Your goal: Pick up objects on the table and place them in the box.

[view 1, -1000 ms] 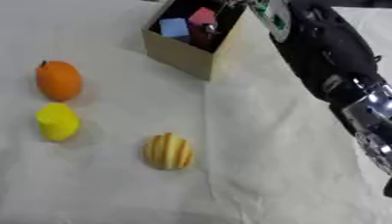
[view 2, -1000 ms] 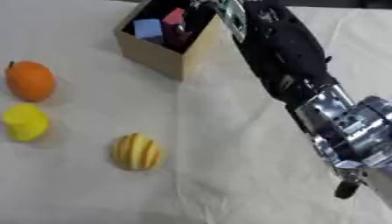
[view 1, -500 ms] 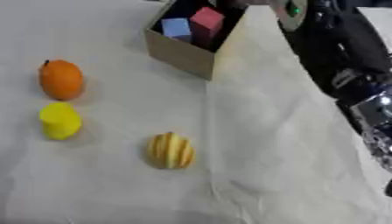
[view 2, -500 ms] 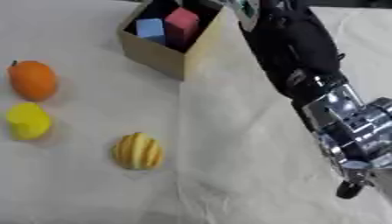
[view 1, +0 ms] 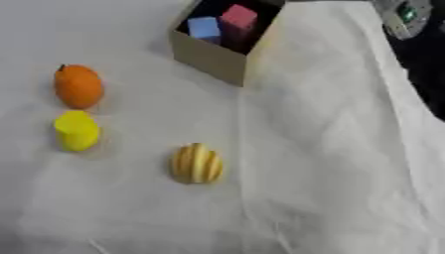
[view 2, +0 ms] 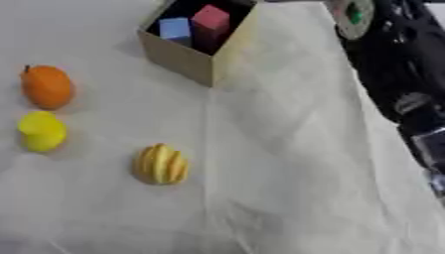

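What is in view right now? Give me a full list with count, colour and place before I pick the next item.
Box: one, tan cardboard, open top, far centre of the table.
Blue block: one, blue, inside the box, left side.
Red block: one, red-pink, inside the box, right of the blue block.
Orange fruit: one, orange, left side of the table.
Yellow item: one, yellow, just nearer than the orange fruit, apart from it.
Striped item: one, yellow with brown stripes, rounded, centre of the table, nearest the camera.
Cloth: one, white, wrinkled, covers the table.
Right arm: one, black with silver parts, along the right edge; its hand cannot be made out.
Left hand: not in view.
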